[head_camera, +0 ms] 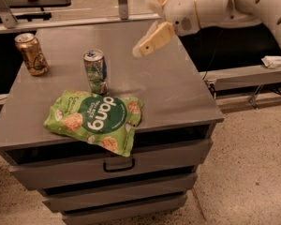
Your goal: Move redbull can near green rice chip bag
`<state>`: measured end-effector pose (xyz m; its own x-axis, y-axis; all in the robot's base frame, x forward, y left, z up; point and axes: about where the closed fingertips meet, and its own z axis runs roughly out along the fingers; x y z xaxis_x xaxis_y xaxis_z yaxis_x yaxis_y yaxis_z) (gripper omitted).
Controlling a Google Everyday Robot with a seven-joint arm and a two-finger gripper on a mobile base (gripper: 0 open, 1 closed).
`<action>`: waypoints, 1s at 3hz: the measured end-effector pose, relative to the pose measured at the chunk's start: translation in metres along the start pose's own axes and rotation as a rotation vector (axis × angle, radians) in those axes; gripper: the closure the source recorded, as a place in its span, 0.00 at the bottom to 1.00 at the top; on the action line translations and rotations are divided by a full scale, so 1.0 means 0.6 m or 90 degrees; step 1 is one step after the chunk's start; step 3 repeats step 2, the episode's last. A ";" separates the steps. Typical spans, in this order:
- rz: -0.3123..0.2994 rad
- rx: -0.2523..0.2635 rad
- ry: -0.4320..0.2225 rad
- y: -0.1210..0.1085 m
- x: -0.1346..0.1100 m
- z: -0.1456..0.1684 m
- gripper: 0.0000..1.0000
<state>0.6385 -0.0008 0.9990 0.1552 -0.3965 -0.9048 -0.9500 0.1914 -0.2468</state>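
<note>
The redbull can (96, 71), slim and silver-blue, stands upright on the grey cabinet top (178, 88). It is just behind the far edge of the green rice chip bag (94, 120), close to it or touching it. The bag lies flat near the front edge with its "dang" lettering upside down. My gripper (145, 28) hangs in the air up and to the right of the can, well clear of it. It is open and holds nothing.
A wider copper-gold can (32, 54) stands at the cabinet's back left. The cabinet has drawers (117, 165) below its front edge. A low shelf rail (61, 20) runs behind it. My white arm (243, 6) reaches in from the upper right.
</note>
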 end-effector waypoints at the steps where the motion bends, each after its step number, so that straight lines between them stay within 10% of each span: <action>1: -0.022 0.041 -0.006 -0.036 -0.028 -0.051 0.00; 3: -0.022 0.039 -0.008 -0.035 -0.030 -0.048 0.00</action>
